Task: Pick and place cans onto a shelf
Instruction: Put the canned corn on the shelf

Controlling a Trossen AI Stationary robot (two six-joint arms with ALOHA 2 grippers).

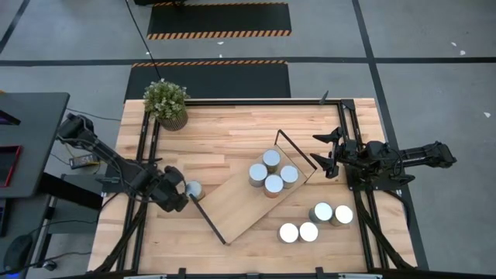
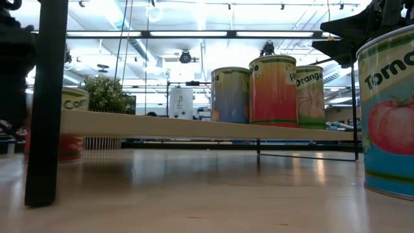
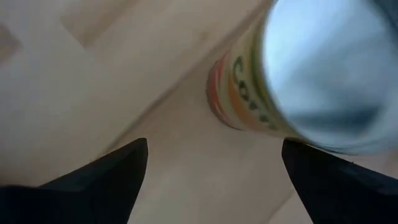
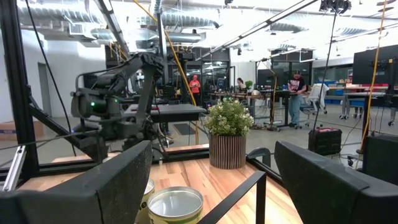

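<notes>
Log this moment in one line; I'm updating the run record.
left gripper: open at lone can | right gripper: open, empty | shelf: four cans

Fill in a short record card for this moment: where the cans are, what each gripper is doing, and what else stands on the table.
cans on shelf: four, clustered toward one end of the shelf
cans on table: four by the right arm, one lone can by the left arm
left gripper: open, beside the lone can, not gripping it
right gripper: open, empty, raised near the shelf's far end
other: potted plant at a table corner
</notes>
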